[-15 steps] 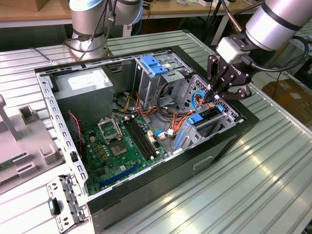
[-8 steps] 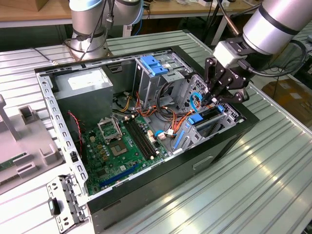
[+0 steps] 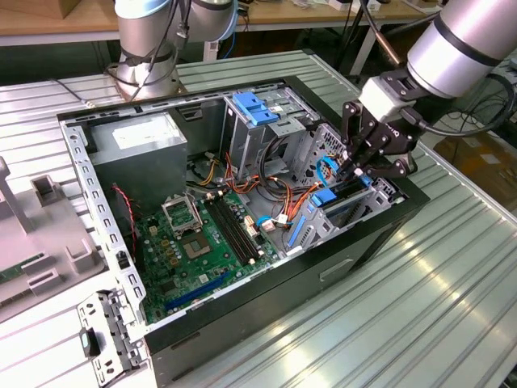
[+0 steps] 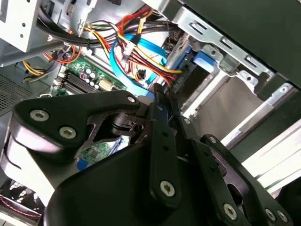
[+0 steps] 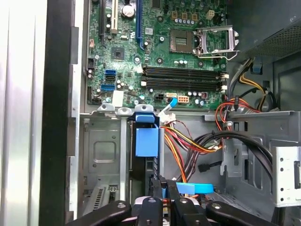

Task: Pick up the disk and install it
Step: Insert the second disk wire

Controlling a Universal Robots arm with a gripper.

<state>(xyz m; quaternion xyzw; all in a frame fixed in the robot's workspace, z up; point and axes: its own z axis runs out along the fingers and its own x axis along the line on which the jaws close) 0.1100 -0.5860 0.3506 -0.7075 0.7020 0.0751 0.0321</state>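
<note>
- While the arm reaches in from the exterior view's right, the gripper (image 3: 358,166) hangs over the drive bay at the near-right corner of the open computer case (image 3: 266,303), its black linkages pointing down into the bay.
- Both wrist views show the fingers (image 5: 162,188) drawn close together, almost shut, pinched on the thin upper edge of the disk (image 5: 146,141); the gap between them looks no wider than that edge.
- The disk stands on edge in the metal drive cage (image 5: 101,150), its bright blue carrier showing as a blue panel and a rounded blue tab at the cage's lip, next to the motherboard's edge.
- In the exterior view the disk's blue rails (image 3: 343,202) show at the top of the bay, directly beneath the gripper; how far it is seated I cannot tell.
- Just beside the fingers runs a bundle of red, yellow and orange wires (image 5: 183,146), along with a flat blue cable (image 4: 141,52) that loops past the bay.
- Beyond the bay lies the green motherboard (image 3: 202,242), with its memory slots (image 5: 183,77) and open processor socket (image 5: 214,42) in plain sight.
- A separate blue bracket (image 3: 257,107) sits on top of the taller cage at the back of the case, well apart from the gripper.
- The grey power supply (image 3: 137,145) fills the far-left corner of the case.
- The case rests on a ribbed metal table (image 3: 452,275).
</note>
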